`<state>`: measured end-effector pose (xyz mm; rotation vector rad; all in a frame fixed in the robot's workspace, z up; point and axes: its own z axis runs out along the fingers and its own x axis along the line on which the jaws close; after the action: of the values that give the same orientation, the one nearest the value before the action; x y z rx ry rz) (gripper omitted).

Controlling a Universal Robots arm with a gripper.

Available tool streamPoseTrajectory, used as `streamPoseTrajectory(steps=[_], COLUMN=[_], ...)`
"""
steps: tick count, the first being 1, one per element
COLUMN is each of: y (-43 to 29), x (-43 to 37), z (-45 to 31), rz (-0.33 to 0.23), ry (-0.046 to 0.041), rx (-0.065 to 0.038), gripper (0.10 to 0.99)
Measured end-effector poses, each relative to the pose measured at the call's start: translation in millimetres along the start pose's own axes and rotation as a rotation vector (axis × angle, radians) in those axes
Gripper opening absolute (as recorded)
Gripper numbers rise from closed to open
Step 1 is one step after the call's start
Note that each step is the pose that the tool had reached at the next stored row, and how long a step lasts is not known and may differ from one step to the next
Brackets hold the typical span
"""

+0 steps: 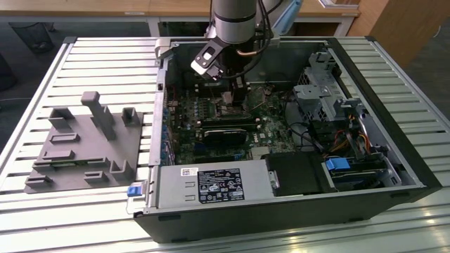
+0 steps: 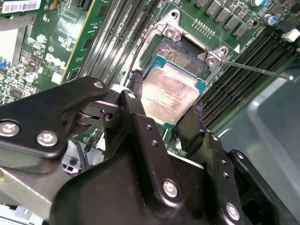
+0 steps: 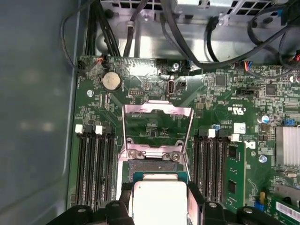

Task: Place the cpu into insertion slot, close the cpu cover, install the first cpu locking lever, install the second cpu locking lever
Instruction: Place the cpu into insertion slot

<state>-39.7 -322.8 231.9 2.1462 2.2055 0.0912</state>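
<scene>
My fingers (image 2: 140, 122) pinch the cpu (image 2: 171, 89) by two sides, just over the insertion slot (image 2: 182, 49).
I think the cpu is not in yet. I would keep it flat, match its edges to the slot, go down slowly and not push hard. The cpu cover (image 3: 158, 109) stands open behind the slot. I count one cpu, one insertion slot, one cpu cover and two fingers.

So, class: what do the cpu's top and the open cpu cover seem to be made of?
The cpu: dull, smudged silvery-grey top plate, likely metal, with a green edge. The cpu cover: thin bright silver frame catching light, probably sheet metal.
</scene>
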Motion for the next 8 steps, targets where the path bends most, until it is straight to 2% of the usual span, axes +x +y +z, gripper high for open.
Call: streamPoseTrajectory(steps=[4, 8], y=[-1.1, -1.8], x=[2.6, 4.3], z=[5.2, 10.6], rz=[-0.001, -0.001], ry=[-0.0073, -0.0104], rx=[0.000, 0.000], gripper=[0.541, 0.541])
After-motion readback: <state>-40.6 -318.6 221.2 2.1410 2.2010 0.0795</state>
